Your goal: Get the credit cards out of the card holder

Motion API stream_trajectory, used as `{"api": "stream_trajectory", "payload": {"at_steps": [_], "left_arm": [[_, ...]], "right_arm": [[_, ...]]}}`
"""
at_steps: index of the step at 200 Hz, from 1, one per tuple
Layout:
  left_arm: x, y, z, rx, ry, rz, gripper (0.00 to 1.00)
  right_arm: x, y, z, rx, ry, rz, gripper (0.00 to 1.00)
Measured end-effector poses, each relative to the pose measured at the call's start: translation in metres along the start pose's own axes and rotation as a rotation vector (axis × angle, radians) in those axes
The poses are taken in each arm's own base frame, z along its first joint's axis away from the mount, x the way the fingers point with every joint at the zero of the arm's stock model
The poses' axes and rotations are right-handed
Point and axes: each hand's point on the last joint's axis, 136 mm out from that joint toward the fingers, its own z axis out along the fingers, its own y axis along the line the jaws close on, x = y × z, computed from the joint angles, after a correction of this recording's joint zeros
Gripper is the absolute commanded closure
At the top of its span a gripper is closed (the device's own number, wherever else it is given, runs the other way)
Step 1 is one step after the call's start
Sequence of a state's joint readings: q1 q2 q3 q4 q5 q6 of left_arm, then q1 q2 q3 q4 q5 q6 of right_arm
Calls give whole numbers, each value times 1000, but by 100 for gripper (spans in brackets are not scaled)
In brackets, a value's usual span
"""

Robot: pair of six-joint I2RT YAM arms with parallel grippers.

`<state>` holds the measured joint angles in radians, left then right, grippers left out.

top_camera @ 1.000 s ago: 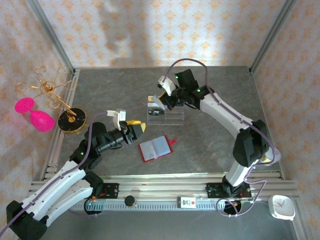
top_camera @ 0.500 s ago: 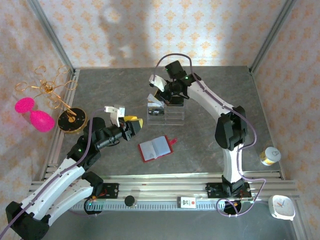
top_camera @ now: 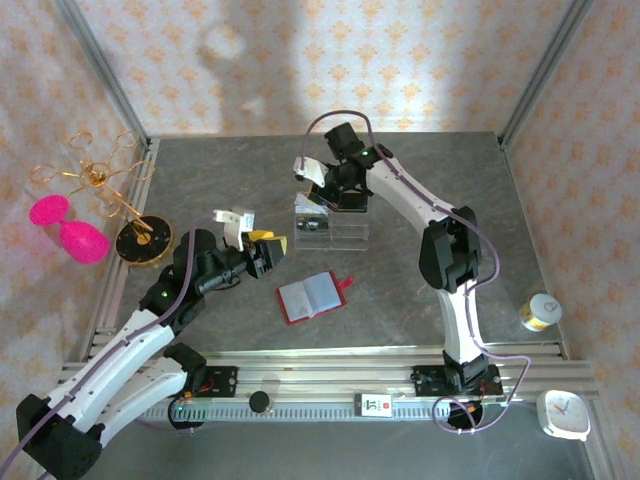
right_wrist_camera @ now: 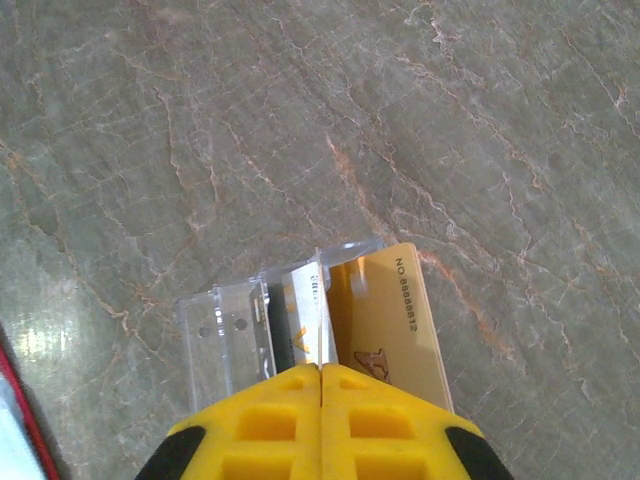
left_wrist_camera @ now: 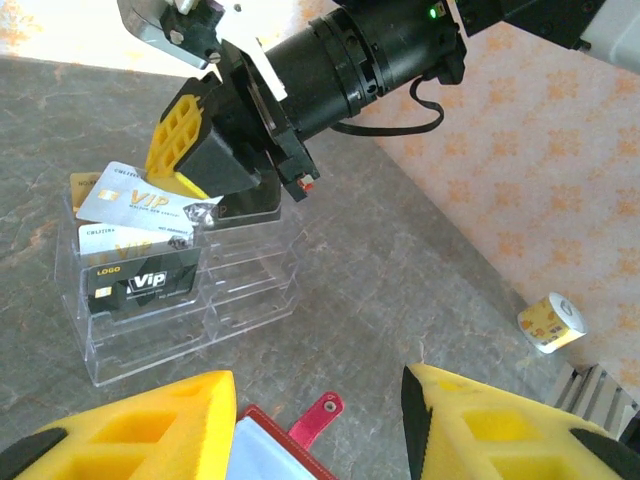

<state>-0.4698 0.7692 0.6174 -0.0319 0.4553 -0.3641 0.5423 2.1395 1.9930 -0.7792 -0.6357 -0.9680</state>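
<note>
The right gripper (right_wrist_camera: 320, 372) pinches a whitish card (left_wrist_camera: 128, 196) just above the clear stand (left_wrist_camera: 230, 300); the left gripper (left_wrist_camera: 315, 388) hangs half open over the open red wallet (top_camera: 312, 297) on the table (top_camera: 420, 290)

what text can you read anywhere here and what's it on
"VIP" in gold: white card in the right gripper
"VIP", faint: pale card in the clear stand
"LOGO" and "Vip": black card
"NO:8888812", roughly: gold card
Smaller print on the cards: unreadable
Rail label: too small
</note>
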Motion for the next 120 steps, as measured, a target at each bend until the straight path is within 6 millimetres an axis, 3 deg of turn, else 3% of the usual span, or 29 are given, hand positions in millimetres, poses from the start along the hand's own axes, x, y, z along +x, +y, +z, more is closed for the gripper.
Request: {"api": "stream_trajectory", "payload": {"at_steps": [103,120], "left_arm": [[5,16,8,-39,31,-24,53],[6,18,9,-43,37,-28,52]], "right_arm": [[18,5,13,-44,59,-70,100],[23,5,19,-52,72,-61,79]]}}
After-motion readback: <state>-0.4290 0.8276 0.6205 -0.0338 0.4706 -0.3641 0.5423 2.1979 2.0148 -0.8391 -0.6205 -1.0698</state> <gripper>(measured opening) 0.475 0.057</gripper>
